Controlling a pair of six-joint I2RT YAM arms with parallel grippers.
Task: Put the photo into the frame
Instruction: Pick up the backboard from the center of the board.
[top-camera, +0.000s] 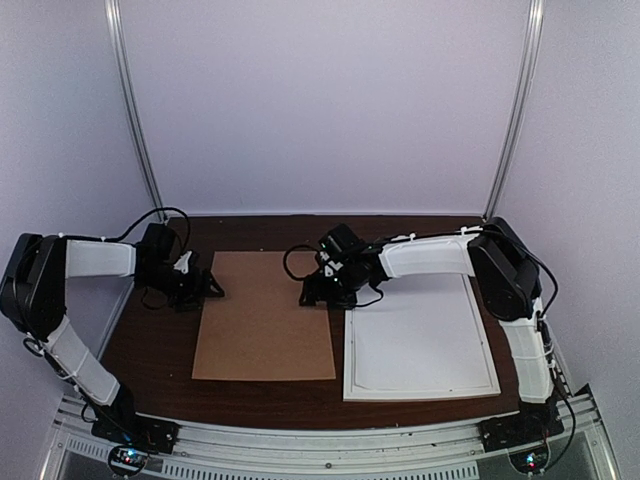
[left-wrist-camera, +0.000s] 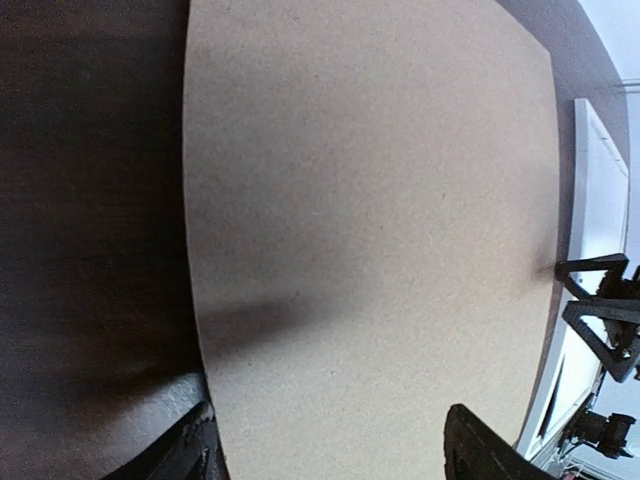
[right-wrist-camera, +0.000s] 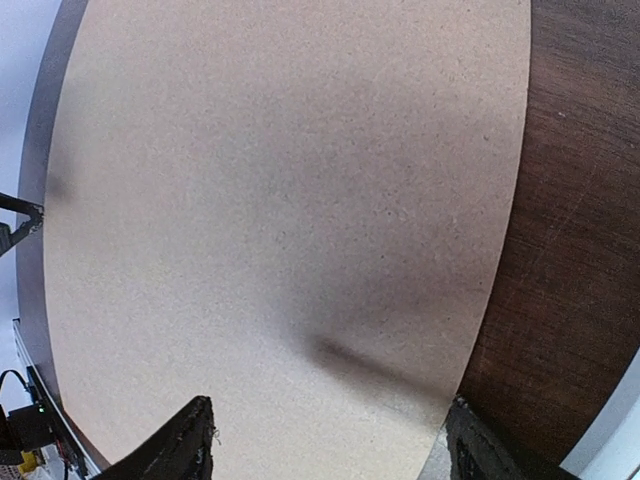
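Both left claw (left-wrist-camera: 335, 455) and right claw (right-wrist-camera: 330, 450) gape over the brown rectangular fibreboard sheet (top-camera: 265, 315): probably stiff, light; pinch edges.

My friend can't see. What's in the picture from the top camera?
A brown board lies flat on a dark table, with an open robot gripper at each side edge: left gripper and right gripper. A white frame lies to the board's right.
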